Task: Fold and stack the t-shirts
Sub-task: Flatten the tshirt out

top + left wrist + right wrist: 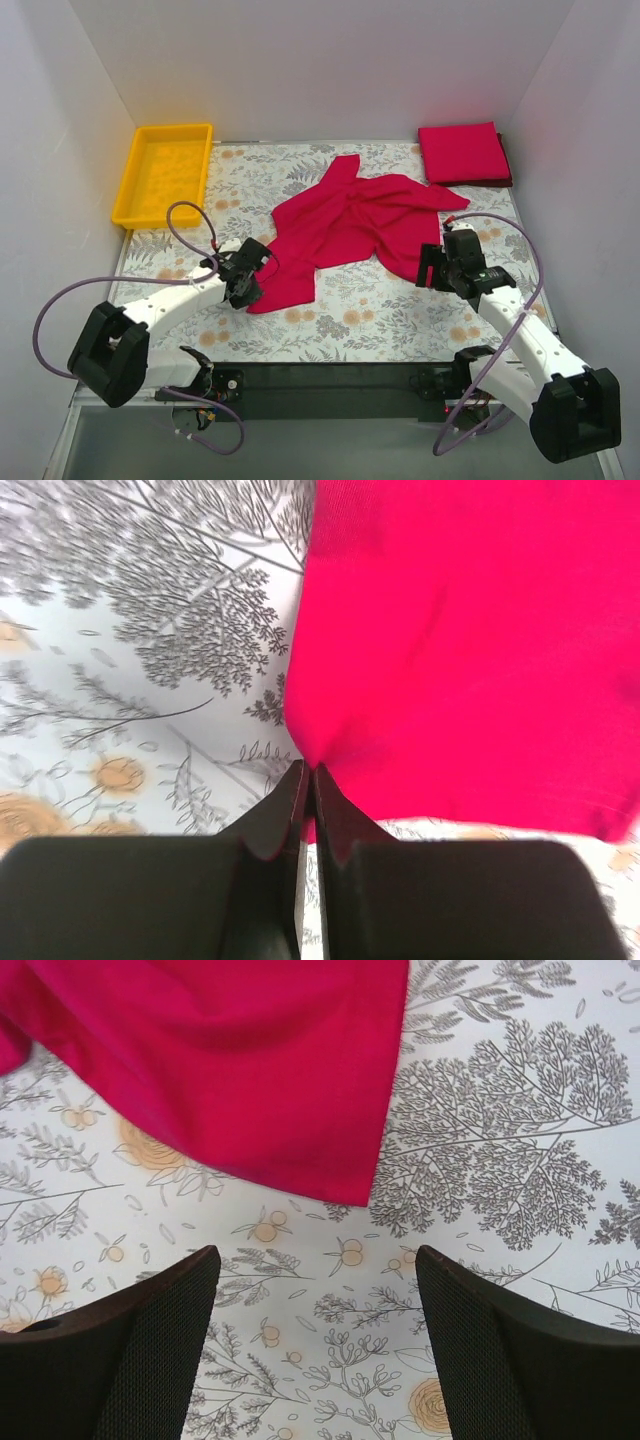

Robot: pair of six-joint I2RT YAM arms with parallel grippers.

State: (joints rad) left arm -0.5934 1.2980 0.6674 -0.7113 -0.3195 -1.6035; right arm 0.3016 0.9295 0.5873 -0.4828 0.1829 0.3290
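Note:
A crumpled crimson t-shirt (350, 225) lies spread in the middle of the floral table cover. A second red t-shirt (462, 152) lies folded flat at the back right corner. My left gripper (252, 276) is at the crumpled shirt's near left corner. In the left wrist view the jaws (308, 776) are shut with a fold of the red cloth (460, 650) pinched between the tips. My right gripper (432, 268) is open and empty, just in front of the shirt's near right edge. In the right wrist view it (315, 1260) hovers over the bare cover, with the cloth's corner (230, 1060) ahead.
A yellow plastic tray (128, 190) stands at the back left. White walls close in the table on the left, back and right. The floral cover (380, 310) ends at a dark strip by the arm bases.

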